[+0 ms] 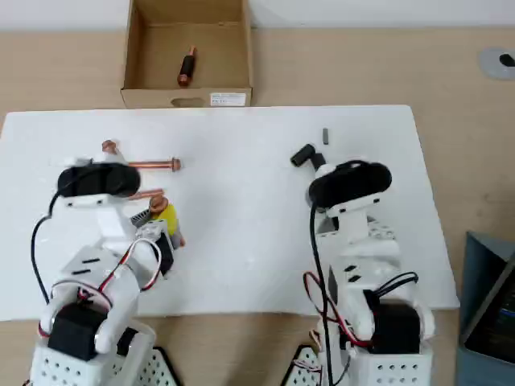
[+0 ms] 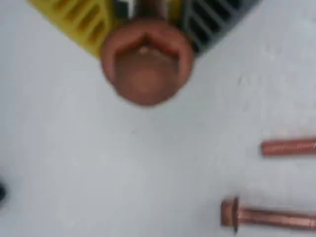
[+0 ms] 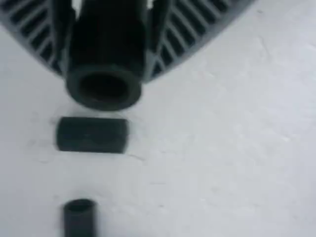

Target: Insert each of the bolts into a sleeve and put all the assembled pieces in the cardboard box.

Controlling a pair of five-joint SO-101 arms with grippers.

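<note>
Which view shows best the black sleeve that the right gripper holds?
The right wrist view: the sleeve is close, clamped in the right gripper, its hollow end in sight. The high view shows the sleeve as a small dark piece at that gripper's tip. The left wrist view looks at a bolt instead.

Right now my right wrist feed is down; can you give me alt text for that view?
The right gripper is shut on a black sleeve, its open end facing the camera, over the white mat. Two more black sleeves lie loose on the mat, one close to the held one, another farther off.
</note>
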